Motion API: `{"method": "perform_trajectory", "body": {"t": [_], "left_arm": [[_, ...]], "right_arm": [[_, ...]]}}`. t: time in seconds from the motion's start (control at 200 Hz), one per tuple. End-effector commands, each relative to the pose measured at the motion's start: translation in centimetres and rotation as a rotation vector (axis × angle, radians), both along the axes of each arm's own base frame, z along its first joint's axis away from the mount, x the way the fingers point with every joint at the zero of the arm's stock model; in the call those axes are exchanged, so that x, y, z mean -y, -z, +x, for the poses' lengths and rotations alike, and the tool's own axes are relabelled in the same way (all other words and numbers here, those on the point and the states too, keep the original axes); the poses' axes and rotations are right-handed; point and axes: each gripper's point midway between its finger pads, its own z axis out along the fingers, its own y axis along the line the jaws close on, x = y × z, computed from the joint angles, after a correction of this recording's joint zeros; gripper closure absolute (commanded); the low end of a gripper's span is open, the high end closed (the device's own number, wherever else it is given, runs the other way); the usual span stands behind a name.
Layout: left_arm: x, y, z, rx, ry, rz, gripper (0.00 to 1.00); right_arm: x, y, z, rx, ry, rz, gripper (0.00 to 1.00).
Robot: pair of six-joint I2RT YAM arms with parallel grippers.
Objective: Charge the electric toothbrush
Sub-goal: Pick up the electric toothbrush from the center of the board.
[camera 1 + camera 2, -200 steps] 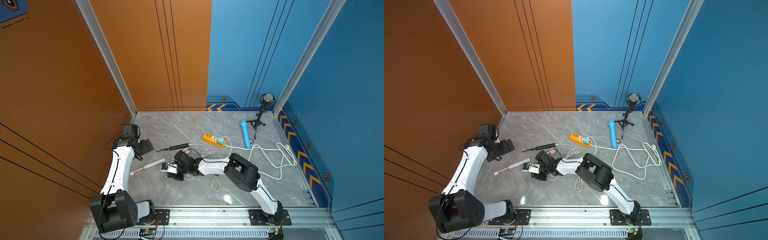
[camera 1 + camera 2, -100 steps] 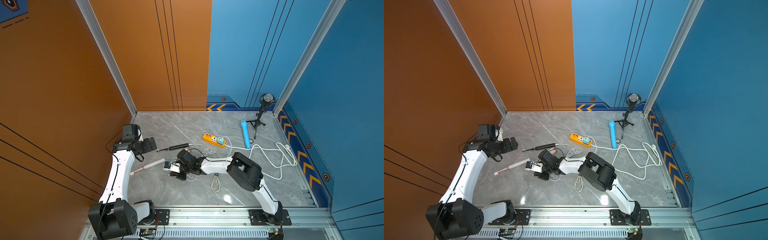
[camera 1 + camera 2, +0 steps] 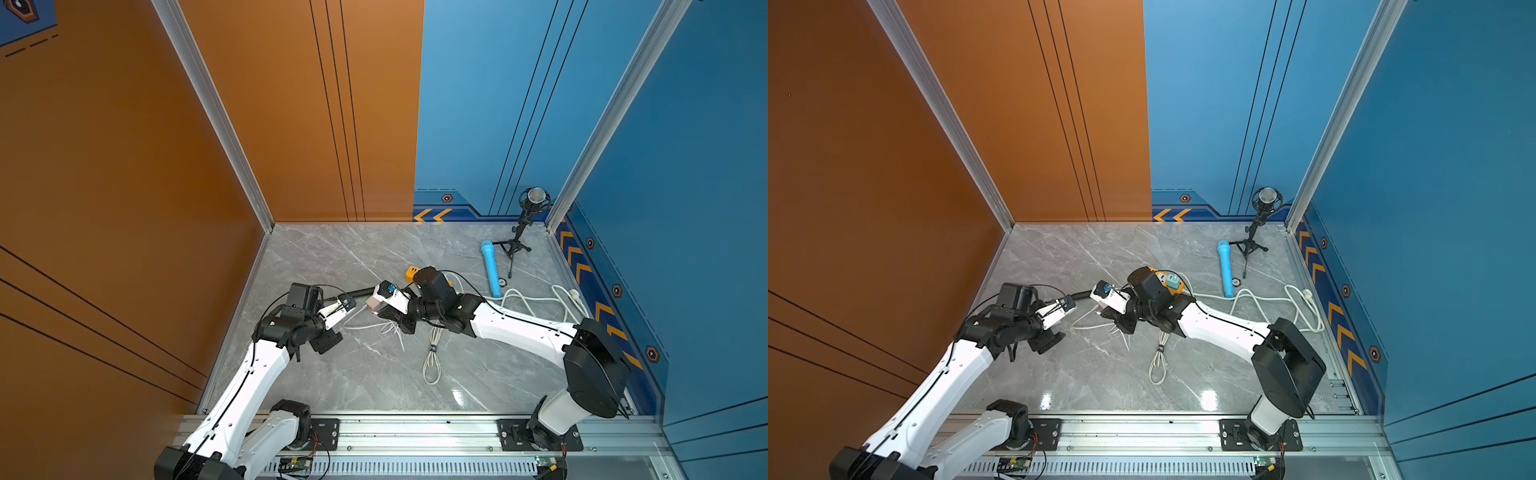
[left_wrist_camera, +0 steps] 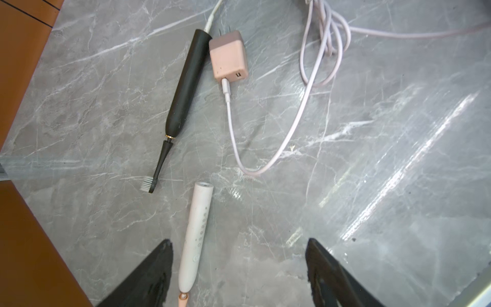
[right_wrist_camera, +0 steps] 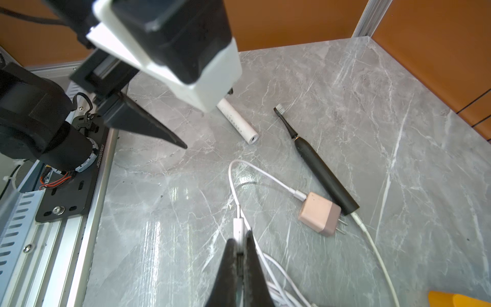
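The left end effector (image 4: 239,241) has its jaws wide apart and nothing in them. The white toothbrush (image 4: 196,236) lies flat on the grey marble table (image 4: 372,133), lower centre of the left wrist view. It sits between the two black fingers (image 4: 156,268), closer to the lower-left one; contact can't be told. Its round base end points to mid-frame, and a peach neck stub shows at the bottom edge.

The black toothbrush (image 4: 186,82) lies flat in the upper centre, its bristle head near the white toothbrush's base but apart from it. The pink charger plug (image 4: 229,59) lies just beside the black handle's butt end, prongs toward the top edge. A white cable (image 4: 265,159) is plugged into it, curves down to mid-frame, then runs off to the upper right. Another white lead meets the black handle's butt at the top edge.

The right end effector (image 5: 240,236) is clamped on a white cable connector (image 5: 238,224), bottom centre of the right wrist view.

In both top views the two arms meet at centre-left of the table. An orange power strip (image 3: 412,272) is partly hidden behind the right wrist. A blue cylinder (image 3: 490,270), a microphone on a tripod (image 3: 528,216) and a loose white cord (image 3: 536,299) sit at the right.
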Motion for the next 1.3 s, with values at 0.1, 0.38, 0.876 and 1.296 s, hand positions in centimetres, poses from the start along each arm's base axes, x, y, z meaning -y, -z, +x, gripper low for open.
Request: {"method": "perform_trajectory", "body": {"t": [0.1, 0.38, 0.876, 1.296], "left_arm": [[-1.5, 3.9, 0.3, -0.207, 0.095, 0.083, 0.21], [-4.7, 7.4, 4.0, -0.396, -0.066, 0.003, 0.31], [-5.5, 12.5, 4.2, -0.564, -0.01, 0.038, 0.67], [-1.0, 6.4, 6.7, -0.338, 0.145, -0.007, 0.86]], "right_arm": [[1.9, 0.0, -1.7, -0.02, -0.023, -0.004, 1.0], [2.4, 0.1, -2.8, -0.015, -0.047, 0.032, 1.0], [3.9, 0.0, -3.4, -0.009, -0.035, 0.04, 1.0], [5.3, -0.7, -0.6, -0.165, 0.066, 0.012, 1.0]]}}
